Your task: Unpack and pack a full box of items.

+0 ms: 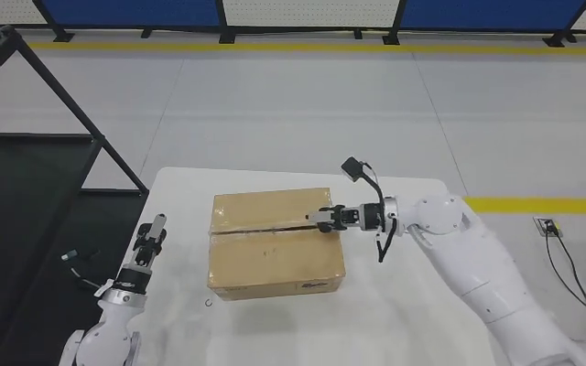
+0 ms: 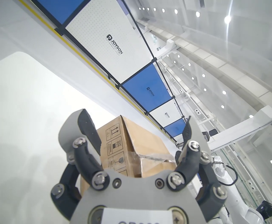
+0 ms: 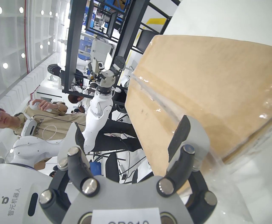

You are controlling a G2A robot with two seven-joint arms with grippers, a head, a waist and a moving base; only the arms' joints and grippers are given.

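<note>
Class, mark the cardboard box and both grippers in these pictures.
cardboard box (image 1: 275, 254): top view, on a top flap.
right gripper (image 1: 318, 220): top view, between its fingertips, at the box's seam.
left gripper (image 1: 159, 220): top view, between its fingertips.

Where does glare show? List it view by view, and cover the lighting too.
Right wrist view: bright glints on the clear tape along the seam of the cardboard box. Left wrist view: a ceiling lamp flares with a streak. Top view: the white table is evenly lit, with no glints on the box.
</note>
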